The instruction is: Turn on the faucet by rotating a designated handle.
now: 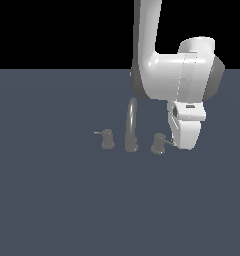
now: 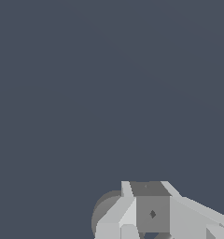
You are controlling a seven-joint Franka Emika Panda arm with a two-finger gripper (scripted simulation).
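**benchrat:** So, where's everything sitting in this one?

**torque_tom:** The faucet (image 1: 131, 125) stands about mid-scene on the flat slate-blue worktop (image 1: 52, 200). It's a dull grey set: a tall thin arched spout in the middle and a stubby knob on either side. The handle (image 1: 159, 143) that matters is the knob on the exterior view's right, with its thin rod lever poking out toward the right. The twin knob (image 1: 107, 138) is on the spout's other side, with its lever pointing left.

**benchrat:** And the arm?

**torque_tom:** The white arm (image 1: 177, 75) drops in from above and bends over just behind and to the right of the faucet. The end effector (image 1: 184, 135) hangs low at the handle's right side, right by the lever tip. The rod seems to run up to its white body, but I can't say for sure they're touching.

**benchrat:** Fingers open or closed?

**torque_tom:** Honestly can't tell. In the exterior view they're hidden behind the white housing. The wrist view is mostly bare worktop, with blocky grey and white end effector (image 2: 152, 212) parts crowded at one edge and a round grey shape (image 2: 104, 210) tucked beside them. It may be part of a knob, but it's too cropped to be sure.
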